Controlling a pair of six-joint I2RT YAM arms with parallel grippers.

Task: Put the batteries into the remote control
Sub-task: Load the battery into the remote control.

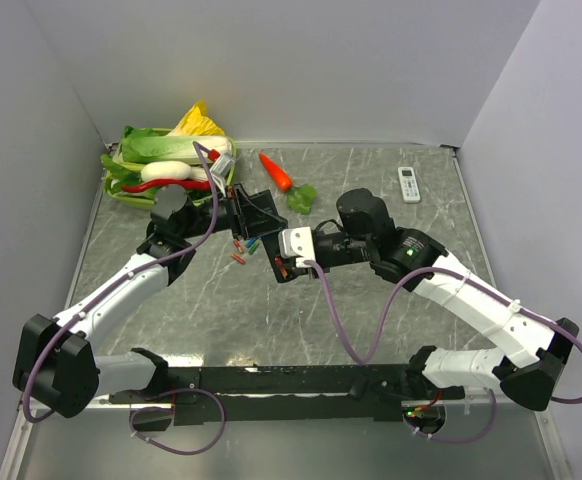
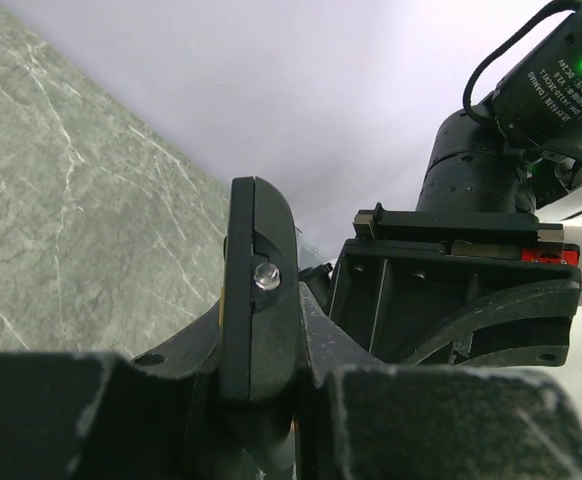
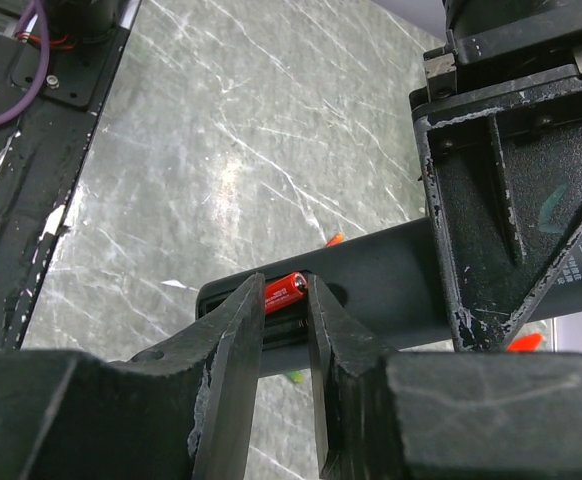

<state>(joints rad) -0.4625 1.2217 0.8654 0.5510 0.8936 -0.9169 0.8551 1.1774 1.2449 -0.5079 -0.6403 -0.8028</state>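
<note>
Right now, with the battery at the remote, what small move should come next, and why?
Probably ease the red battery down into the remote's recess. The right gripper pinches it right over that recess, tilted, and it looks not yet seated.

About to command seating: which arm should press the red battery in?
Right: the right gripper pinches the small red cylindrical battery at the slim black remote control; the left gripper holds that remote.

- The surface point(image 1: 261, 315) looks like grey-green stone with thin white veins.
- A plain pale back wall point(image 1: 321, 60), left wall point(image 1: 21, 150) and right wall point(image 1: 551, 120) enclose it.
- The light is soft.
</note>
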